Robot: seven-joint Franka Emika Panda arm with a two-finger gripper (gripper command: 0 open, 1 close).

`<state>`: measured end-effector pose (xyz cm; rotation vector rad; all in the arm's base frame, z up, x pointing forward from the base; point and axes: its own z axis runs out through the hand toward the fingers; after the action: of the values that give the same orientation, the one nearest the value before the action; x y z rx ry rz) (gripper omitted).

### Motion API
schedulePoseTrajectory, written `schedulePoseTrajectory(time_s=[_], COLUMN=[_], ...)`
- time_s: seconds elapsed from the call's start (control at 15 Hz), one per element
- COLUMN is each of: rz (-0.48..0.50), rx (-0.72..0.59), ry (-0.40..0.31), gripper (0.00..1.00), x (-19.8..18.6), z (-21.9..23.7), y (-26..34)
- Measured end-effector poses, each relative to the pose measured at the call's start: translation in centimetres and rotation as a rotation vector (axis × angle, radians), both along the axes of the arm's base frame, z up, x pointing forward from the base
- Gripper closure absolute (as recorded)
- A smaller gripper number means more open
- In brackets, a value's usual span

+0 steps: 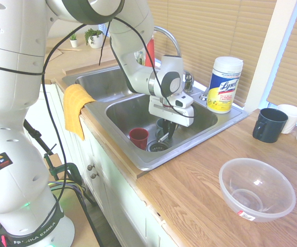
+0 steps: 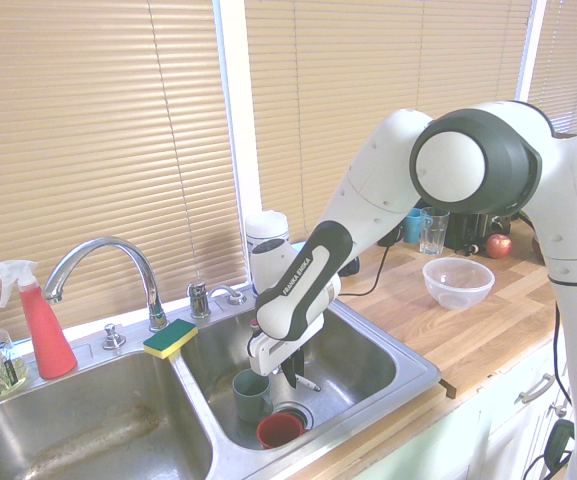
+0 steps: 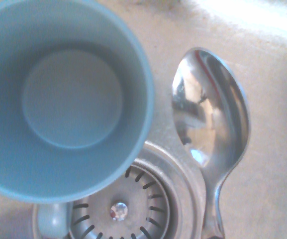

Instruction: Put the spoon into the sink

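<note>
My gripper (image 1: 170,129) (image 2: 293,374) reaches down into the right basin of the steel sink (image 1: 202,121) (image 2: 408,368) and is shut on the spoon (image 2: 308,383). The spoon (image 3: 210,119) is slim and shiny, and in the wrist view its bowl hangs just above the sink floor beside the round drain strainer (image 3: 118,211). In the first exterior view a pale sliver of the spoon (image 1: 163,137) pokes out below the fingers. A blue-grey cup (image 3: 63,99) (image 2: 251,393) stands right next to the spoon, close to the gripper.
A red cup (image 1: 138,138) (image 2: 280,430) stands in the same basin near the drain. A yellow cloth (image 1: 76,110) hangs over the sink's front rim. The Lysol canister (image 1: 224,85), faucet (image 2: 103,262) and sponge (image 2: 170,338) line the back. A clear bowl (image 1: 256,189) and mugs (image 1: 269,125) sit on the wooden counter.
</note>
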<state>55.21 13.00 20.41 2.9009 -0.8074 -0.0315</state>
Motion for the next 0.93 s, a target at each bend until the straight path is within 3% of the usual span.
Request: schedulePoseTrajectory(time_s=[0.4, 0.47, 0.93], rz=[-0.047, -0.053, -0.039], rx=[-0.008, -0.010, -0.011], ry=[0.090, 0.103, 0.111], gripper=[1.00, 0.00, 0.00], x=[1.3, 1.4, 1.7], z=[-1.6, -1.8, -2.0], y=[0.0, -0.1, -0.2])
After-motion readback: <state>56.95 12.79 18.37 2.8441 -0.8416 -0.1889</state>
